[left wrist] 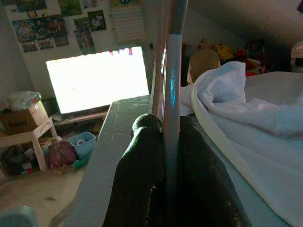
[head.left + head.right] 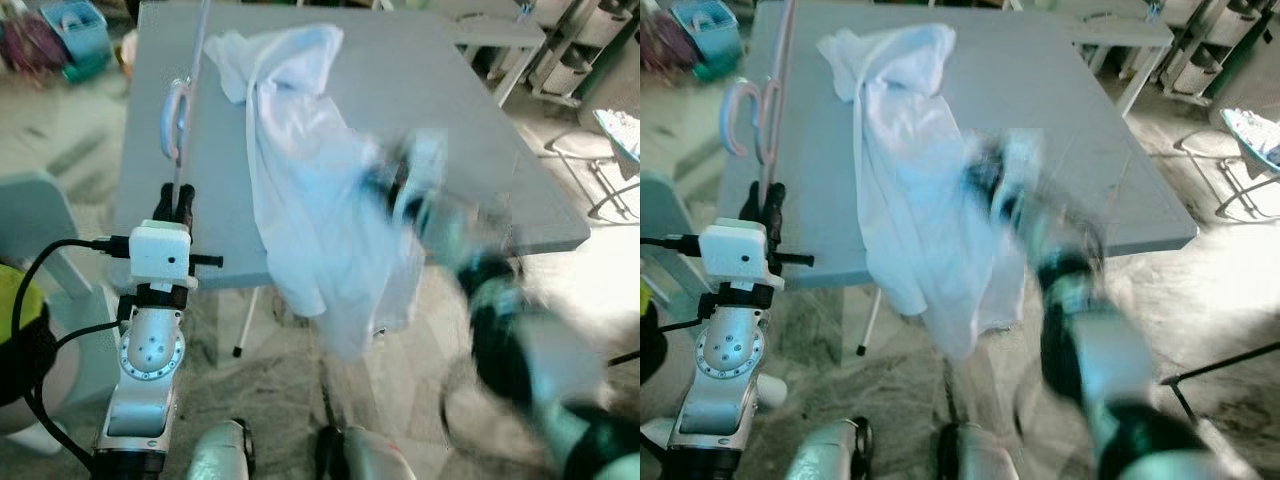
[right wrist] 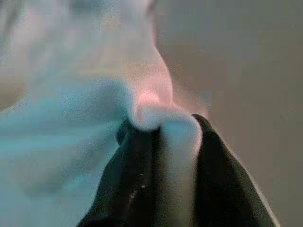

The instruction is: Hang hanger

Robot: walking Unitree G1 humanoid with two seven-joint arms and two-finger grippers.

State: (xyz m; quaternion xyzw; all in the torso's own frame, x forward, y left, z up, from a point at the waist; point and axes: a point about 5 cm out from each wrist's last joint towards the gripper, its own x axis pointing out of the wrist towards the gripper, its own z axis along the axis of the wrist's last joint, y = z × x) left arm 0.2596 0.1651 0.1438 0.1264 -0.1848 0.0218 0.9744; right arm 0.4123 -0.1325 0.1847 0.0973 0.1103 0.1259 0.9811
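While you're watching the left eye view, note the left gripper (image 2: 178, 205) is clamping the thin pale-pink plastic hanger (image 2: 177, 120) by its straight bar at the near-left edge of the grey square table (image 2: 420, 90). Hanger is rising upright from the fingers w/ its hook curling just above them, over the table's left side. The white cotton shirt (image 2: 300, 170) is lying crumpled across the table and draping over the near edge. The right gripper (image 2: 395, 190) is blurring badly at the shirt's right side.

Right eye view is showing the same layout: hanger hook over the table's left edge, shirt trailing off the front, right arm smeared mid-swing.

Left wrist view is confirming it: both black fingers (image 1: 142, 175) are pinching tight on the hanger bar, shirt bunched just beside them on the tabletop.

Right wrist view, tho soft, is showing the right gripper's fingers (image 3: 137, 179) squeezing a fold of white fabric between them.

Progress, as I'm judging it: you're holding both pieces but the shirt isn't on the hanger yet, and no rail or hook is showing. So threading the hanger into the shirt and the hanging itself are both remaining; early stage.
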